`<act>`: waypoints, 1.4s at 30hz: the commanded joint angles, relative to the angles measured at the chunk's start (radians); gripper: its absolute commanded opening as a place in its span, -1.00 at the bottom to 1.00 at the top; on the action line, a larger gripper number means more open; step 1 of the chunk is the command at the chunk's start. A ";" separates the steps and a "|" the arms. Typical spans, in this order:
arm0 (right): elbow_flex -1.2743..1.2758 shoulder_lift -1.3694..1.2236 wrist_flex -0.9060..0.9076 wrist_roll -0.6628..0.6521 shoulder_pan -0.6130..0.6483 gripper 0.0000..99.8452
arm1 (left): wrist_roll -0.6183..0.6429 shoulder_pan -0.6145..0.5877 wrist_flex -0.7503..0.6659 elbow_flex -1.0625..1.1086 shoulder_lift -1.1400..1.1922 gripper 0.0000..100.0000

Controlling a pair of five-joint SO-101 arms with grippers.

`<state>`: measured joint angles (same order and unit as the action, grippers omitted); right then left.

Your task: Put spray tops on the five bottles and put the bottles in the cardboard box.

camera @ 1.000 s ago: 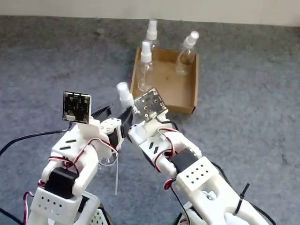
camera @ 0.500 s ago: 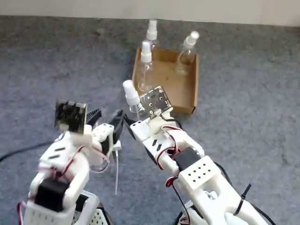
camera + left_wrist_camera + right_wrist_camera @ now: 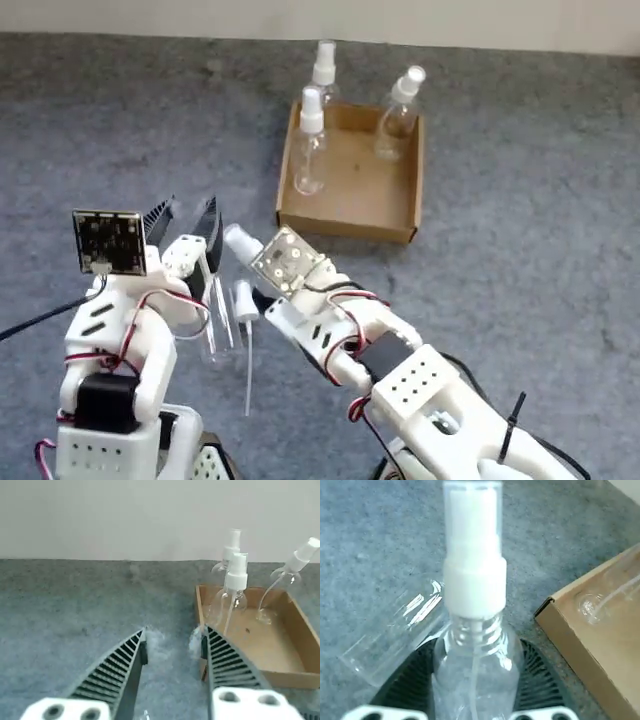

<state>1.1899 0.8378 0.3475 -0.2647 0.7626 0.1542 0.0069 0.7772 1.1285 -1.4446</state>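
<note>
Grey carpet is bounded by a pale wall; left gripper is held spread; spray bottle is clamped between right gripper fingers.

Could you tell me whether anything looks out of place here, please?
Yes: an uncapped bottle lies on its side on the carpet, a loose spray top beside it; one capped bottle leans in the cardboard box.
</note>
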 commanded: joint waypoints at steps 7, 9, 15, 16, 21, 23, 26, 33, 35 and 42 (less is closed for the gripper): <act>-0.012 0.033 -0.021 -0.011 0.008 -0.99 | -0.034 0.148 -0.032 0.033 0.071 -0.73; -0.012 0.033 -0.021 -0.011 0.007 -0.99 | -0.080 0.177 -0.014 0.042 0.059 -0.73; -0.012 0.033 -0.021 -0.009 -0.039 -0.99 | -0.086 0.194 0.026 0.044 0.033 -0.73; -0.012 0.033 -0.021 -0.006 -0.044 -0.99 | -0.086 0.194 0.025 0.044 0.033 -0.73; -0.016 0.033 -0.021 0.048 -0.047 -0.99 | -0.086 0.180 0.025 0.021 0.022 -0.73; -0.016 0.033 -0.021 0.048 -0.048 -0.99 | -0.084 0.145 0.029 -0.015 0.022 -0.73; -0.019 0.025 -0.021 0.049 -0.064 -0.99 | -0.084 0.093 0.074 -0.051 0.022 -0.73; -0.188 0.019 -0.001 0.112 -0.205 -0.99 | -0.087 0.085 0.180 -0.033 -0.159 -0.73; -0.275 0.016 0.047 0.135 -0.219 -0.99 | -0.089 0.087 0.180 0.004 -0.222 -0.73; -0.650 -0.199 0.213 0.141 -0.217 -0.99 | -0.201 0.263 0.172 0.064 -0.193 -0.72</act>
<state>0.7419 0.7273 0.5010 -0.1358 0.5585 -0.0100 0.1741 0.9536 1.1930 -1.6717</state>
